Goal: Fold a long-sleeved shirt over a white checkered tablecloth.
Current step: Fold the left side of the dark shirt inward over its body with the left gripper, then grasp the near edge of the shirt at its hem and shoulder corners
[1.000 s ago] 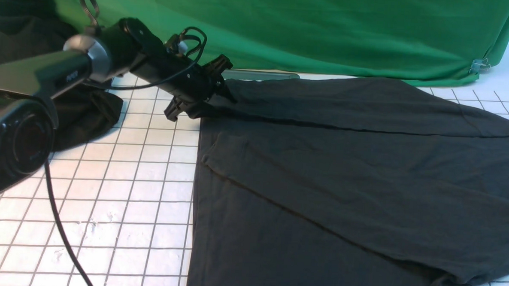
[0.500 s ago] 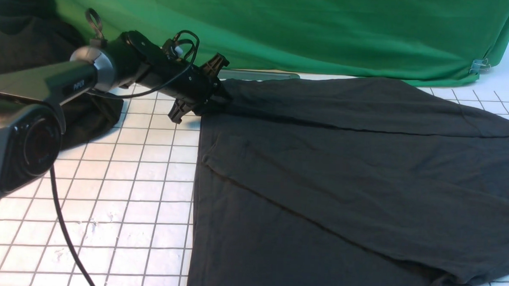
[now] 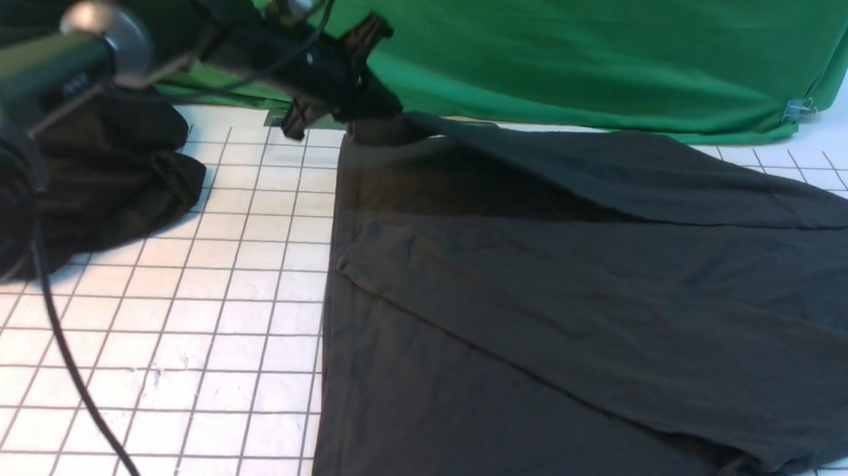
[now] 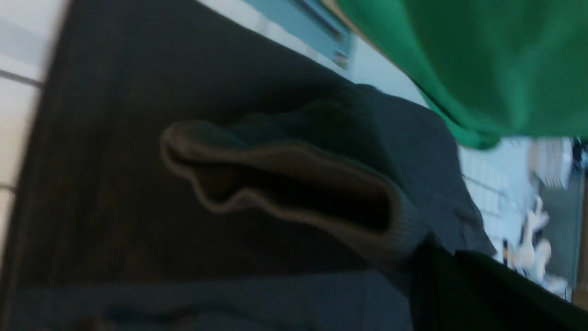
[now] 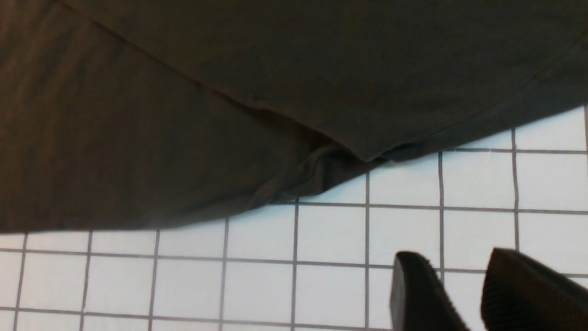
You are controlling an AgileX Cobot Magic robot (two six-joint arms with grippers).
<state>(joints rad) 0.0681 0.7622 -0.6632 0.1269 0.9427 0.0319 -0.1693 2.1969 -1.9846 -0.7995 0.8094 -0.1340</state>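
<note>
Charcoal knit: pinching the cuff [image 4: 294, 158] of the long-sleeved shirt [image 3: 571, 309] tight in left gripper [image 3: 372, 118], lifting clear, raising it nearly straight up; right gripper [image 5: 455, 264] half-parted, empty.

long-sleeved shirt [image 3: 571, 309]: cut off bottom, right | left end effector [image 3: 375, 118]: tips hidden in shirt | left wrist view: blurred

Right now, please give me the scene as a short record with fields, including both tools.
garment: long-sleeved shirt spread on the checkered tablecloth, one sleeve raised
left tool: shut on the sleeve cuff, above the tablecloth
right tool: open, empty, over bare tablecloth near the shirt edge
other: green cloth behind; black cloth heap at far left
</note>
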